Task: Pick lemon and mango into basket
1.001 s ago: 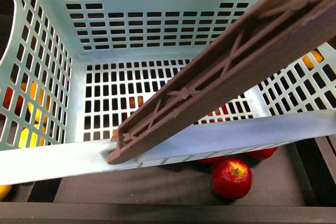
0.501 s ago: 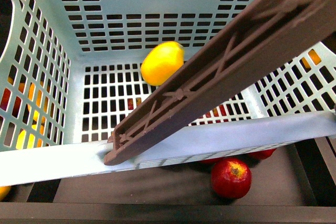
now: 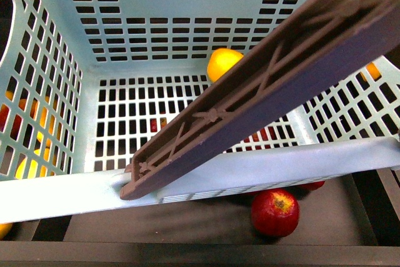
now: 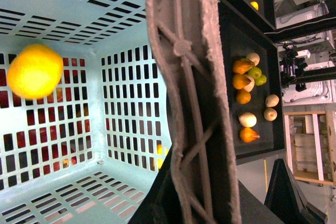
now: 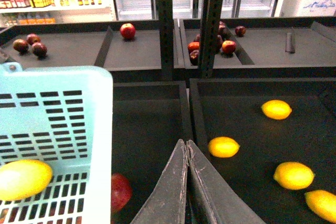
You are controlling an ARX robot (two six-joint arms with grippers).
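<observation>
Front view:
- basket (image 3: 187,23) fills the frame, seen from above
- its brown ribbed handle (image 3: 262,98) is swung up and crosses on a diagonal from the near rim toward the upper right
- lemon (image 3: 222,60) is inside the basket, close to the far wall and partly hidden behind the handle; cannot tell if it rests on the floor
- red apple (image 3: 275,212) lies on the dark shelf just outside the near rim
- yellow and red fruit shows through the left wall's slots, too broken up to name
- mango cannot be picked out

Left wrist view:
- looks into the basket, with the lemon against the slotted floor and the handle running close past the lens
- left gripper (image 4: 224,182) has two dark fingers spread wide, one on each side of the handle
- a gap shows between the handle and one finger, so nothing is clamped
- the black tray (image 4: 262,145) beyond holds small mixed fruit

Right wrist view:
- right gripper (image 5: 186,148) has its fingers pressed together, with nothing between them
- it hangs over the divider between the basket's shelf and the dark bin (image 5: 252,93)
- loose lemons (image 5: 223,147) lie scattered in that bin
- the lemon in the basket is blurred here, showing in front of the slotted wall
- red apples sit on the shelves behind
</observation>
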